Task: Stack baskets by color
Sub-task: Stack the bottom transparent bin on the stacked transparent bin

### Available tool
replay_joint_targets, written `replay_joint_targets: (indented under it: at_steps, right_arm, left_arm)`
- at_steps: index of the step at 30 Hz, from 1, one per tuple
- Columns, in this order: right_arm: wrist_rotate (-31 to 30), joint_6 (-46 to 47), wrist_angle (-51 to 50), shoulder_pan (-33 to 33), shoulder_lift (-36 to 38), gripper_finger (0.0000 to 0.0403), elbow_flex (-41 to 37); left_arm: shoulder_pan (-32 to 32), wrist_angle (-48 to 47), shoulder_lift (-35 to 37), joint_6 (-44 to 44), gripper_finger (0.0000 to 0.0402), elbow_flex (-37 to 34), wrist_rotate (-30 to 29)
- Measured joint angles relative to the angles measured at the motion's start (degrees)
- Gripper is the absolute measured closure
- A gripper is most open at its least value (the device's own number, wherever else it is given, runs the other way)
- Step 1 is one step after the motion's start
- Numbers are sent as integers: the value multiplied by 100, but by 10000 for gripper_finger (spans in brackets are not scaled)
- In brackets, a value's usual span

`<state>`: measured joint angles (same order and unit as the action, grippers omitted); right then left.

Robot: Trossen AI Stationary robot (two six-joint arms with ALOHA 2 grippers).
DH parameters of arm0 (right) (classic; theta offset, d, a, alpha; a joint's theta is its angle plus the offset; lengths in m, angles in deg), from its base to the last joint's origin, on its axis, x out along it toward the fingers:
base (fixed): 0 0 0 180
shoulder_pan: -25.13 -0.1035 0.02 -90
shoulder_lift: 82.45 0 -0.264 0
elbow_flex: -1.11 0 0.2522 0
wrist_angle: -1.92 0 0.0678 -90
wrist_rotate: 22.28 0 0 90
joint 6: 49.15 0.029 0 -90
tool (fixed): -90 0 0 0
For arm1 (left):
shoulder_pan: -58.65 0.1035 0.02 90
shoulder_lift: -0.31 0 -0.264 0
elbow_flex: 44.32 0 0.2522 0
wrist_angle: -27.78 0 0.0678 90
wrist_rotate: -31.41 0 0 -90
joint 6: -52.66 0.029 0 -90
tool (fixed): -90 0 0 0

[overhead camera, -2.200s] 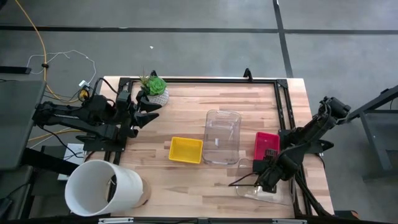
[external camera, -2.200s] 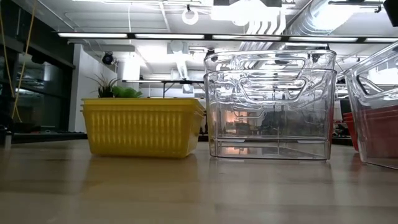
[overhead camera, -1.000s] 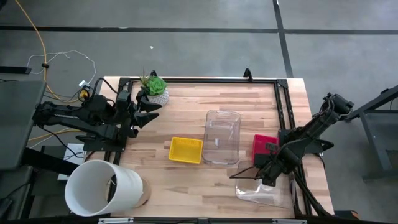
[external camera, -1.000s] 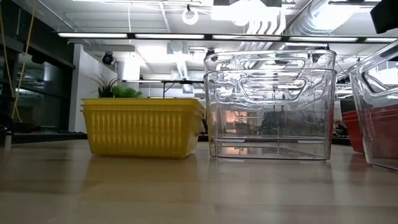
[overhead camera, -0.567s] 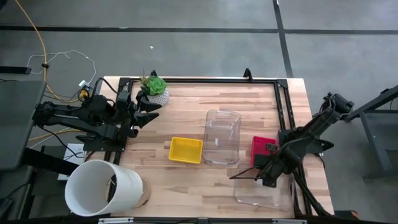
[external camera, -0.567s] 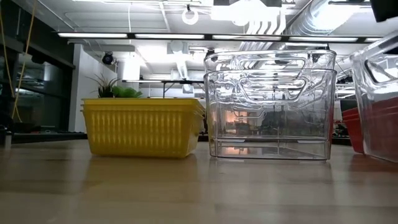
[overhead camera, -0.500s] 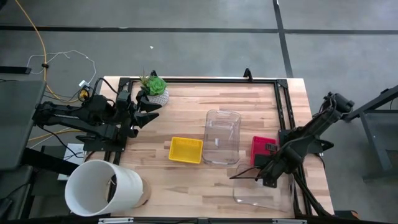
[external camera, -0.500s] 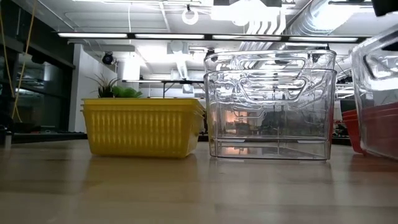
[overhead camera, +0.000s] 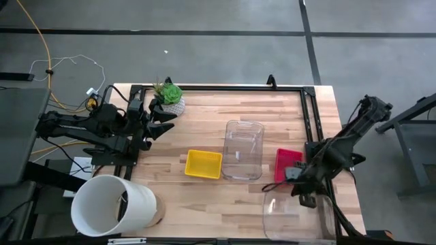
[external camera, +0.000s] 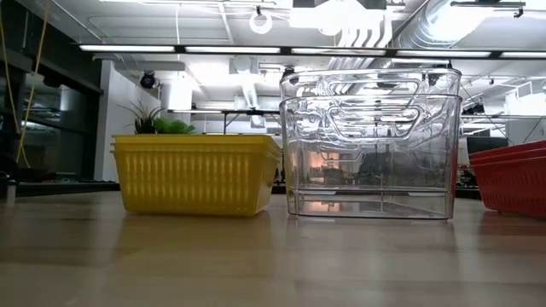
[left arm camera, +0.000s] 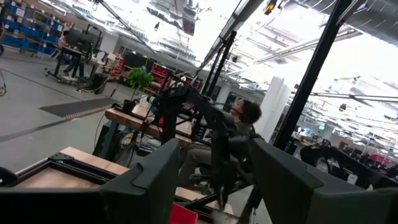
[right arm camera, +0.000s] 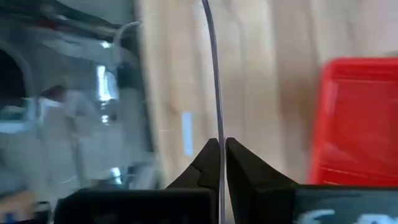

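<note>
A clear basket [overhead camera: 294, 216] hangs over the table's near right corner, with my right gripper [overhead camera: 300, 185] shut on it. Just beyond it a red basket [overhead camera: 288, 163] rests flat on the table, also seen in the low view [external camera: 514, 177] and the right wrist view [right arm camera: 357, 115]. A yellow basket [overhead camera: 204, 164] sits near the middle. Next to it, two clear baskets [overhead camera: 244, 150] stand nested one in the other [external camera: 371, 145]. My left gripper [overhead camera: 162, 123] waits open at the far left, its fingers apart [left arm camera: 214, 163] around nothing. My right gripper pinches the clear basket's thin upright wall [right arm camera: 215, 106] between its two fingers, at the side nearest the red basket. The fingers [right arm camera: 239, 167] come slanting down from above. The basket hangs below them, and it does not show at table height in the low view.
A big white tub [overhead camera: 112, 206] lies at the near left corner. A small green plant [overhead camera: 168, 95] in a white pot stands at the far left. A black frame [overhead camera: 310, 116] runs along the table's far and right edges. Bare wood [overhead camera: 204, 201] lies between tub and held basket.
My right gripper has risen, taking the clear basket with it. The basket, earlier tilted with its lower part near the table at the low view's right edge, has lifted out of that view, which now shows the red basket behind it.
</note>
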<state>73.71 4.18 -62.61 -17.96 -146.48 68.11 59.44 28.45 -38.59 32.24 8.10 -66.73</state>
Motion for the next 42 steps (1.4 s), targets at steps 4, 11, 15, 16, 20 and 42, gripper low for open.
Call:
replay_joint_targets:
  at_steps: [4,11,15,16,20,42]
  right_arm:
    - [-104,335,433,8,412,402,2]
    - [-680,372,1514,360,842,402,1]
    - [-931,51,2201,794,907,403,2]
    - [-981,-25,2367,924,907,403,2]
    - [-1312,-92,3050,1486,882,403,2]
    - [-5188,4552,2421,1666,-179,403,159]
  left_arm:
    - [1,0,0,0,216,0,0]
    - [1,0,0,2,216,0,0]
    - [1,0,0,2,216,0,0]
    - [0,-1,0,2,216,0,0]
    - [1,0,0,2,216,0,2]
    - [0,-2,0,4,216,0,362]
